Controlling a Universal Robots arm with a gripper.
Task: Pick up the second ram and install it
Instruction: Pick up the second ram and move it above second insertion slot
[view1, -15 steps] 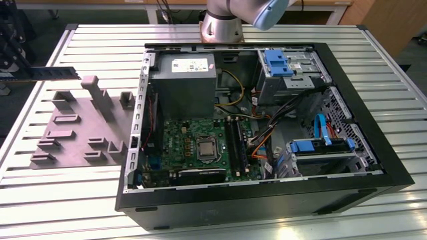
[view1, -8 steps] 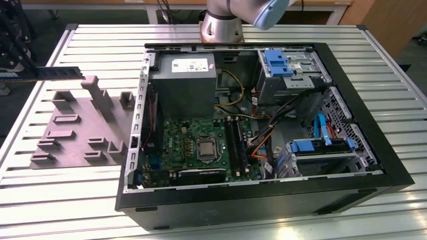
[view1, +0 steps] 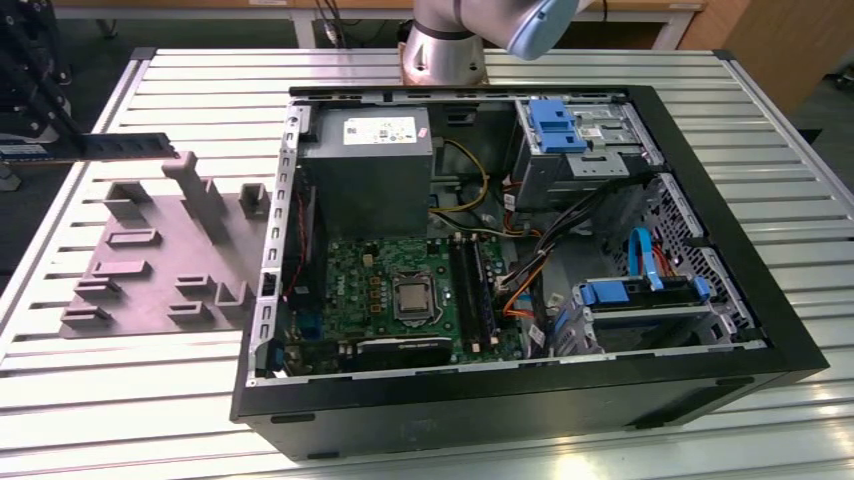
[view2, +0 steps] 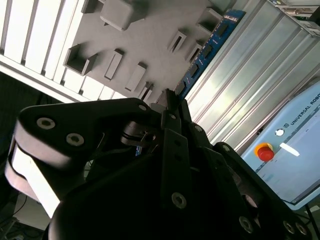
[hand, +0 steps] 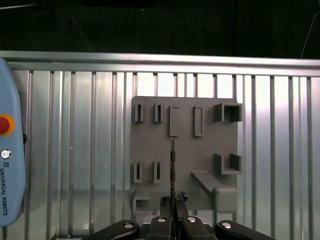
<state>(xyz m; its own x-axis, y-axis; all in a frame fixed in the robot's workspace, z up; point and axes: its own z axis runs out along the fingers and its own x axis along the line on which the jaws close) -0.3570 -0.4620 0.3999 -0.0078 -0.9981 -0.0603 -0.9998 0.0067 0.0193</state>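
I see the pincer (hand: 173, 204) clamped shut on the second ram (hand: 172, 162), the stick edge-on in the first wrist view over the grey holder plate (hand: 200, 150) on the ribbed tabletop (hand: 75, 150). The open computer case (view1: 534, 400) stands well apart, toward the exterior view's right.

Rising from the arm (view1: 445, 50) base at the far side in the exterior view, reaching off toward that view's left. Hanging the gripper (hand: 172, 200) there, dark linkages spreading wide behind it in both wrist views. Pressing both fingers (hand: 164, 204) close together, clamping the ram (view2: 209, 46) near its middle between the tips, the stick jutting straight out ahead.
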